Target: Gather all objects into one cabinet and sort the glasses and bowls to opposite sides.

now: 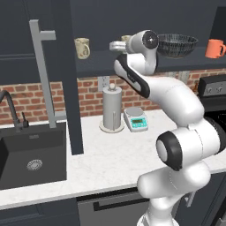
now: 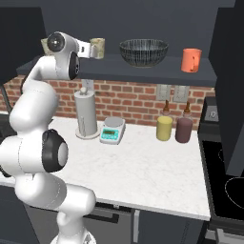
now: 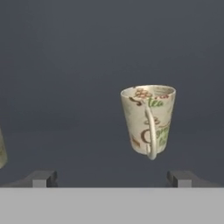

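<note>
On the cabinet shelf (image 2: 143, 71) stand two beige cups, both handled mugs, plus one black bowl (image 2: 143, 51) and one orange mug (image 2: 191, 60). The hand view shows the end effector (image 3: 111, 178) released, its fingers spread wide before the beige mug. The right base view adds two jars (image 2: 174, 127) on the desk (image 2: 143, 171).

beige mug (image 3: 148, 120) floral, maybe lettered; black ribbed bowl (image 2: 143, 51)

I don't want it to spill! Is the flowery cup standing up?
Upright: the patterned mug stands on the shelf, rim up.
</note>
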